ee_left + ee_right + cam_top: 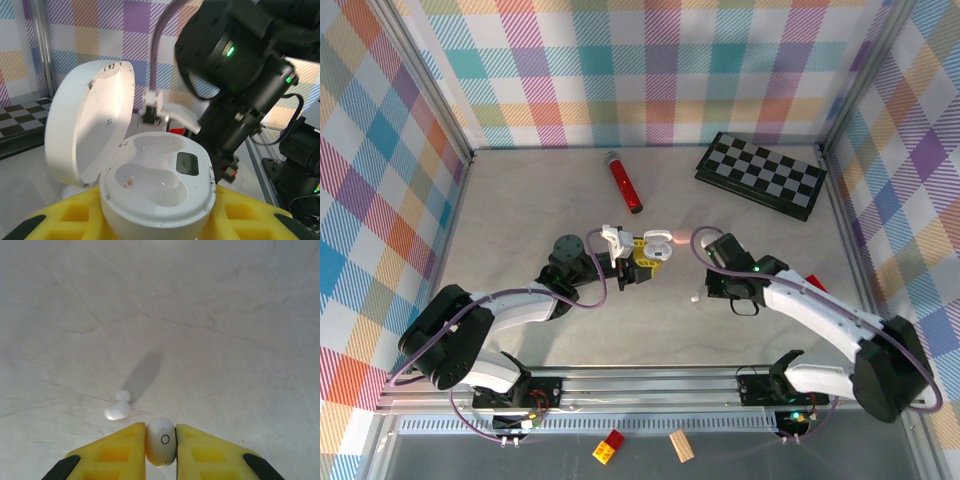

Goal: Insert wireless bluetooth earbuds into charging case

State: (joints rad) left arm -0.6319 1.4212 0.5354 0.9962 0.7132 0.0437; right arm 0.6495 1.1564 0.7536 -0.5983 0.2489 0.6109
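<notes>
Bright, even overhead light, table (200, 315) washed pale under my right wrist, one soft grey shadow slanting beside the loose earbud (118, 409), my left fingers (65, 220) blurred up close, charging case (157, 195) lid half shaded.

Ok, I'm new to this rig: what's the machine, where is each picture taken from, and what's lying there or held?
The machine is a left arm and a right arm, bolted at the near edge of a table. One picture looks down from above; the other two come from wrist cameras. The left gripper clamps an open white case, its wells empty. The right gripper pinches a white bud; a second bud lies loose on the table. Farther back lie a red tube and a checkerboard.
</notes>
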